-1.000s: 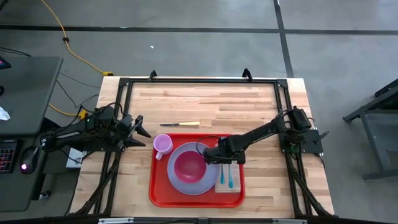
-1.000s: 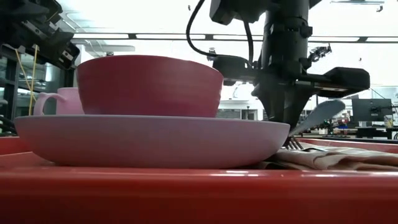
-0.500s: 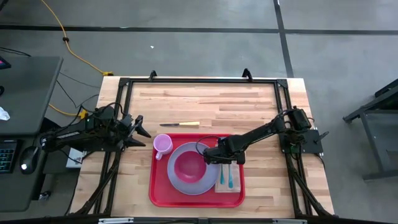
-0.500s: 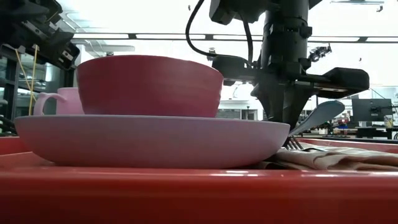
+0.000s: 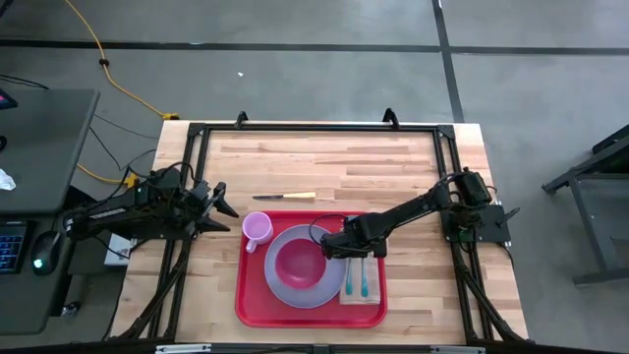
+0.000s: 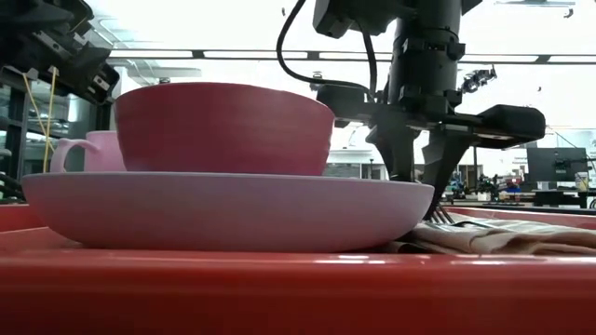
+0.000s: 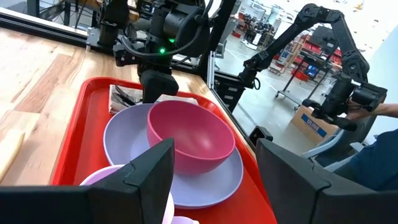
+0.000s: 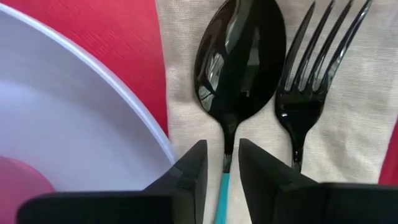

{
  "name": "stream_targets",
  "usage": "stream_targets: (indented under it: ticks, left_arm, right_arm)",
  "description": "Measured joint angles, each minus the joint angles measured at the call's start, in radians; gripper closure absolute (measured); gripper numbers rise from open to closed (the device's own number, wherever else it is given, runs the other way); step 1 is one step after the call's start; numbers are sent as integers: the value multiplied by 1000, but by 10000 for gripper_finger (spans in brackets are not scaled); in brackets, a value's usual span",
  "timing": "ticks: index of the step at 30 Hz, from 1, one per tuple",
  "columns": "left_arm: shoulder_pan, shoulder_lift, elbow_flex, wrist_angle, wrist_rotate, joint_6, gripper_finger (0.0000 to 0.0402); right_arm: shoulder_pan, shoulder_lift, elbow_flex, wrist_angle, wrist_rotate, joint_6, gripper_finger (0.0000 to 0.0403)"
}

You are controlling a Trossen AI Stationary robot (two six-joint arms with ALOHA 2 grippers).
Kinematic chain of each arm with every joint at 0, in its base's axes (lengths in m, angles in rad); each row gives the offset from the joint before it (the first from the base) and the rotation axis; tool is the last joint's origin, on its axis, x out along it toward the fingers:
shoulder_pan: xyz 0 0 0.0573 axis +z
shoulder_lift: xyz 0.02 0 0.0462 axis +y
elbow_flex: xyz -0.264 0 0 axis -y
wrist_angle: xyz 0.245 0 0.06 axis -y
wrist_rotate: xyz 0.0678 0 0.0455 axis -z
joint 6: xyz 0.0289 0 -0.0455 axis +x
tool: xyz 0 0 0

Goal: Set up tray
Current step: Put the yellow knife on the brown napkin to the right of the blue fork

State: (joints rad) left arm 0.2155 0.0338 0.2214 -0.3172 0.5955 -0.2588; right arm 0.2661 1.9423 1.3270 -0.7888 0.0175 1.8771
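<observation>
The right gripper (image 8: 221,163) hangs low over the napkin (image 8: 348,143) on the tray (image 5: 252,295), its fingers (image 8: 186,174) slightly parted astride the neck of the spoon (image 8: 239,68), not pinching it. The fork (image 8: 311,74) lies just beside the spoon, outside one finger; the plate (image 8: 74,124) sits outside the other, with the bowl (image 5: 299,262) on it. The left gripper (image 5: 218,206) waits off the tray's left side, fingers (image 7: 143,177) spread wide, with the cup (image 5: 257,228) just ahead of them. A knife (image 5: 285,197) lies on the table (image 5: 324,157) beyond the tray
</observation>
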Motion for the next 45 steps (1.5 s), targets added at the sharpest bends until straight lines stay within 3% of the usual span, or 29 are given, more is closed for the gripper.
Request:
stream_targets:
  ticks: [21,29,33,36,41,45]
  left_arm:
    - [0,0,0,0,-1,-8,147]
    - [0,0,0,1,-1,-8,147]
    - [0,0,0,2,-4,-8,147]
    - [0,0,0,2,-4,-10,147]
    - [0,0,0,3,-9,-39,147]
    - [0,0,0,3,-15,-60,147]
  right_arm:
    - [-34,-27,0,-7,-68,-66,330]
    - [-99,-151,0,-45,83,-175,330]
    - [-159,-198,0,33,174,-424,330]
    - [-215,-206,0,172,185,-664,330]
    - [-331,-206,1,352,118,-981,330]
    - [-421,-205,1,472,-45,-1201,330]
